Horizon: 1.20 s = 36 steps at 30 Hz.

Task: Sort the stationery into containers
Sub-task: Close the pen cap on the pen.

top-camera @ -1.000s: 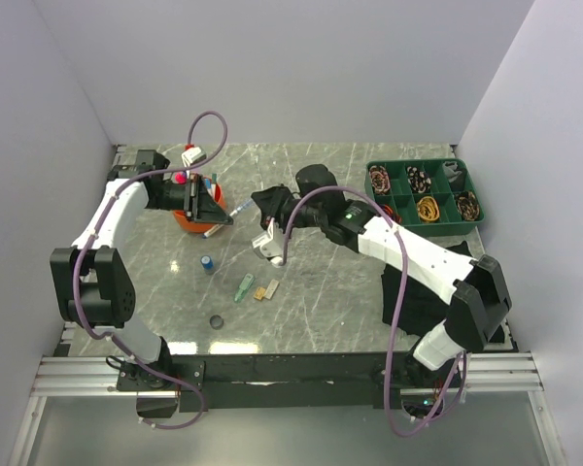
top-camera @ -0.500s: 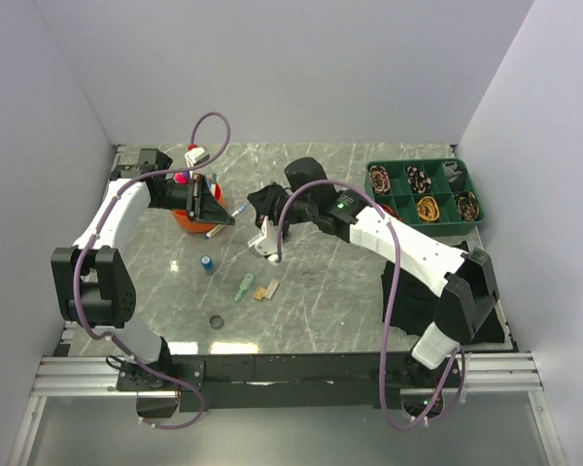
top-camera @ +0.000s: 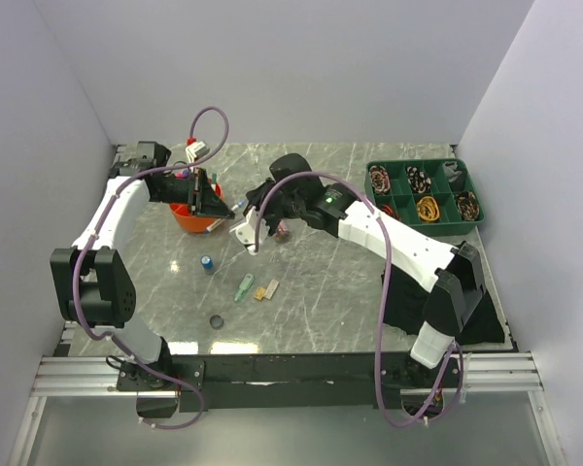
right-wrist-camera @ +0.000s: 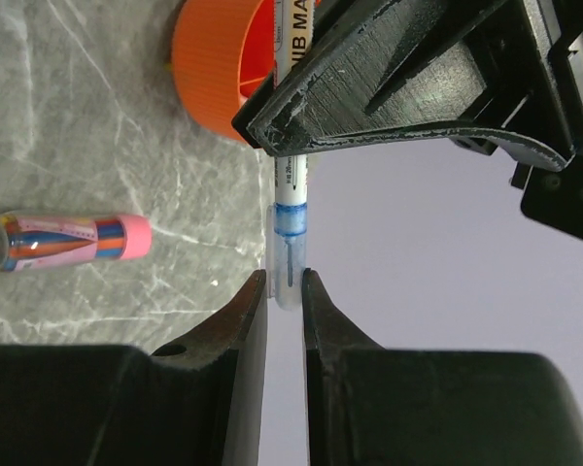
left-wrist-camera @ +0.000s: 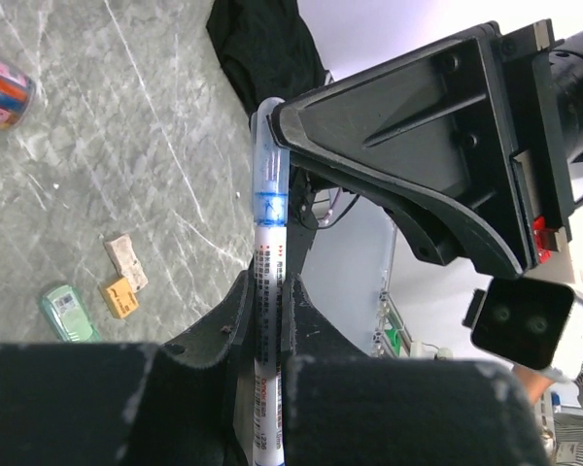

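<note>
Marble tabletop [top-camera: 350, 282] is lying below as the left gripper [left-wrist-camera: 266, 296] is pinching a white pen [left-wrist-camera: 270, 218] just beside the orange pot [right-wrist-camera: 209, 73], while the right gripper [right-wrist-camera: 286, 289] is nipping the pen's clear capped end, jaws nearly together

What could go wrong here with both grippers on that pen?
The right gripper pinches only the capped tip of the white pen, so it may slip or pull the cap off. The left gripper holds the barrel close by, so the two could collide. A dropped pen may miss the orange pot.
</note>
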Each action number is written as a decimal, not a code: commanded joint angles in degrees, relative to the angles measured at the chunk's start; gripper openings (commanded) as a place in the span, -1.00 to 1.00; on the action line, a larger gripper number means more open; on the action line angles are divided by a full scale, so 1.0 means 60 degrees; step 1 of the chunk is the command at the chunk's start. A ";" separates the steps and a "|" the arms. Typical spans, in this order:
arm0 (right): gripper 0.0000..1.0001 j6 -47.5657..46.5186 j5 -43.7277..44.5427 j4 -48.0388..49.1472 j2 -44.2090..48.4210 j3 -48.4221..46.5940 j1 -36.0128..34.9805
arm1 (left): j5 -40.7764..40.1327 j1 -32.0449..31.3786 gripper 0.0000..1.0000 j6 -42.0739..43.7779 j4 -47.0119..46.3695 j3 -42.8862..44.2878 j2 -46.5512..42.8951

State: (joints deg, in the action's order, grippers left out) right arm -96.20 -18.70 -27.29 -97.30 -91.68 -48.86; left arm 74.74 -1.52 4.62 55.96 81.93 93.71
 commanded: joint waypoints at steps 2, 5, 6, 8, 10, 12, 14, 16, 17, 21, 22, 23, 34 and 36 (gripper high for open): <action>-1.00 0.1048 -0.1728 0.0885 0.0073 -0.0408 -0.0836 | -0.0180 -0.0449 -0.98 -0.0200 -0.1051 0.0845 0.0333; -1.00 0.1327 -0.2971 0.0173 -0.0101 -0.1079 -0.0836 | -0.0561 -0.0611 -0.98 0.0033 -0.0848 0.1592 0.0757; -1.00 0.1370 -0.3311 -0.0934 -0.0508 -0.2083 -0.0821 | -0.0867 -0.0640 -0.98 0.0166 -0.0701 0.2043 0.0903; -1.00 0.1765 -0.4173 -0.2140 -0.1066 -0.3375 -0.0807 | -0.1118 -0.0728 -0.98 0.0385 -0.0495 0.2340 0.1124; -1.00 0.1549 -0.4762 -0.3695 -0.1858 -0.5165 -0.0778 | -0.1484 -0.0801 -0.98 0.0372 -0.0465 0.2473 0.1125; -1.00 0.1357 -0.5260 -0.3338 -0.1832 -0.5084 -0.0777 | -0.1646 -0.0948 -0.98 0.0401 -0.0552 0.2313 0.1081; -1.00 0.1749 -0.5438 -0.2298 -0.1540 -0.4397 -0.0850 | -0.1748 -0.1094 -0.98 0.0401 -0.0582 0.2137 0.1022; -1.00 0.1869 -0.5657 -0.1707 -0.1289 -0.3910 -0.0909 | -0.1792 -0.1124 -0.98 0.0402 -0.0655 0.1960 0.0964; -1.00 0.1840 -0.5701 -0.1765 -0.1318 -0.3924 -0.0924 | -0.1822 -0.1124 -0.98 0.0387 -0.0670 0.1946 0.0934; -1.00 0.2102 -0.5936 -0.1504 -0.1216 -0.3706 -0.1012 | -0.1837 -0.1153 -0.98 0.0358 -0.0758 0.2149 0.1123; -1.00 0.2176 -0.6009 -0.1357 -0.1201 -0.3632 -0.1041 | -0.1822 -0.1197 -0.98 0.0357 -0.0700 0.2238 0.1212; -1.00 0.2263 -0.6024 -0.1181 -0.1172 -0.3588 -0.1085 | -0.1836 -0.1226 -0.98 0.0430 -0.0642 0.2340 0.1299; -1.00 0.3597 -0.5936 0.0446 -0.0952 -0.3119 -0.1393 | -0.1924 -0.1607 -0.98 0.0372 -0.0743 0.2634 0.1667; -1.00 0.3670 -0.5820 0.0461 -0.0821 -0.2958 -0.1378 | -0.1910 -0.1607 -0.98 0.0401 -0.0700 0.2649 0.1652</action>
State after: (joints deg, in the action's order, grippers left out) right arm -76.44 -45.60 -30.74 -107.20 -110.10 -56.62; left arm 61.34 -10.79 6.46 55.29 95.13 104.68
